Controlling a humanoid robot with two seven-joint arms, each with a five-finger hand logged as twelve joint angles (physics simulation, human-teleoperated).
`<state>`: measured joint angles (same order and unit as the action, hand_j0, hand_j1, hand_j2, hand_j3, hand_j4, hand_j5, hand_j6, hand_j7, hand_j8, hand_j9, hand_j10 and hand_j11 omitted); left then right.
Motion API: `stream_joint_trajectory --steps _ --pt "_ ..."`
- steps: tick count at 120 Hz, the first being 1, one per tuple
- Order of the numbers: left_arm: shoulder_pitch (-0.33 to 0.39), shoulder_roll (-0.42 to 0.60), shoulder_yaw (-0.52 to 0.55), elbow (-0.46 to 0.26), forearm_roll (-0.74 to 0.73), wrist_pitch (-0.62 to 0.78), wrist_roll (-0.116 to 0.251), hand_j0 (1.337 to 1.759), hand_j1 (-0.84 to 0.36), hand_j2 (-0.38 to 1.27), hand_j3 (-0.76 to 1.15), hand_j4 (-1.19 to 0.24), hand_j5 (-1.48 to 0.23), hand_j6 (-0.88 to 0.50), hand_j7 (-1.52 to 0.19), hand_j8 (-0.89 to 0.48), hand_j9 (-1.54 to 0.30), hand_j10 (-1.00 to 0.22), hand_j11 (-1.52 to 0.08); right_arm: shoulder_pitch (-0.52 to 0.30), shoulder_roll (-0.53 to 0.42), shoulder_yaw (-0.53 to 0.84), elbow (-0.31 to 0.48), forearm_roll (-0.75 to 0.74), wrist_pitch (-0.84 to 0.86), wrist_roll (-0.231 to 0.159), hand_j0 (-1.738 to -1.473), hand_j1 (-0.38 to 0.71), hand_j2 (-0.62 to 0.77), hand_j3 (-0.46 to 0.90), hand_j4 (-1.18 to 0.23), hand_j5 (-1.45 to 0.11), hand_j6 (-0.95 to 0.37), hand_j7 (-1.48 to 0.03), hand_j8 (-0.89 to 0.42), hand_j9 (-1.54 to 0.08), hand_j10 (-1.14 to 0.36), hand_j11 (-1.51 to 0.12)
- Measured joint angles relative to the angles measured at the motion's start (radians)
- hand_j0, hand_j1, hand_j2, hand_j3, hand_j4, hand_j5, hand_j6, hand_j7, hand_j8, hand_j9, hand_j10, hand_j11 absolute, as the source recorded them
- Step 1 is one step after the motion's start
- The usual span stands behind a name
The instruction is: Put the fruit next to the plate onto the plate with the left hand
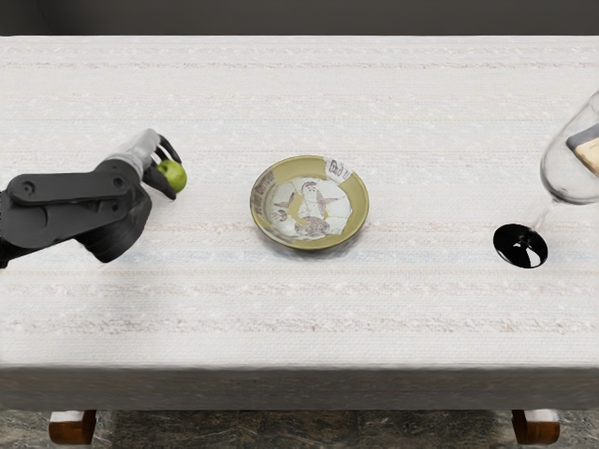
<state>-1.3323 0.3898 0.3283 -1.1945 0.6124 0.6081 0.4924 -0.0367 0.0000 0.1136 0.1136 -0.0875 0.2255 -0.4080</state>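
Note:
A small green fruit point(173, 174) sits left of the plate, and my left hand point(161, 166) has its dark fingers curled around it. The left arm reaches in from the picture's left edge. The plate point(265, 180) is olive-rimmed with a pale figure pattern and lies at the table's middle, about a hand's width right of the fruit. Nothing lies on the plate. Whether the fruit touches the table or is lifted I cannot tell. The right arm does not show.
A wine glass point(573, 164) with a black foot point(520, 246) stands tilted at the right edge. The table's front edge point(299, 367) runs across the bottom, covered in a white cloth.

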Motion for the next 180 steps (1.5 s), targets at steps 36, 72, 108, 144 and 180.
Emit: stream_joint_trajectory --steps 36,72,108,144,180 --pt "-0.074 -0.075 -0.001 -0.009 -0.033 0.0 0.0 1.656 -0.34 0.46 0.0 -0.62 -0.98 -0.43 -0.95 -0.48 -0.94 -0.7 -0.94 0.0 0.0 0.0 0.0 0.0 0.0 0.0 -1.658 -0.35 0.0 0.0 0.0 0.0 0.0 0.0 0.0 0.0 0.0 0.0" --pt "-0.135 -0.152 -0.054 -0.042 -0.047 0.001 0.001 1.657 -0.33 0.46 0.0 -0.63 -0.99 -0.43 -0.94 -0.49 -0.93 -0.71 -0.93 0.0 0.0 0.0 0.0 0.0 0.0 0.0 -1.658 -0.35 0.0 0.0 0.0 0.0 0.0 0.0 0.0 0.0 0.0 0.0" --pt "-0.129 -0.253 -0.079 -0.058 -0.062 0.0 0.0 1.657 -0.39 0.61 0.0 -0.64 -0.98 -0.42 -0.93 -0.52 -0.93 -0.71 -0.93 0.0 0.0 0.0 0.0 0.0 0.0 0.0 -1.658 -0.35 0.0 0.0 0.0 0.0 0.0 0.0 0.0 0.0 0.0 0.0" --pt "-0.085 -0.268 -0.081 -0.059 -0.06 0.001 0.0 1.657 -0.38 0.65 0.0 -0.67 -0.95 -0.48 -0.92 -0.57 -0.92 -0.7 -0.92 0.0 0.0 0.0 0.0 0.0 0.0 0.0 -1.658 -0.35 0.0 0.0 0.0 0.0 0.0 0.0 0.0 0.0 0.0 0.0" --pt "-0.072 -0.274 -0.082 -0.057 -0.123 0.003 -0.007 1.658 -0.12 0.33 0.0 -0.43 -0.59 -0.34 -0.58 -0.39 -0.58 -0.44 -0.58 0.0 0.0 0.0 0.0 0.0 0.0 0.0 -1.658 -0.35 0.0 0.0 0.0 0.0 0.0 0.0 0.0 0.0 0.0 0.0"
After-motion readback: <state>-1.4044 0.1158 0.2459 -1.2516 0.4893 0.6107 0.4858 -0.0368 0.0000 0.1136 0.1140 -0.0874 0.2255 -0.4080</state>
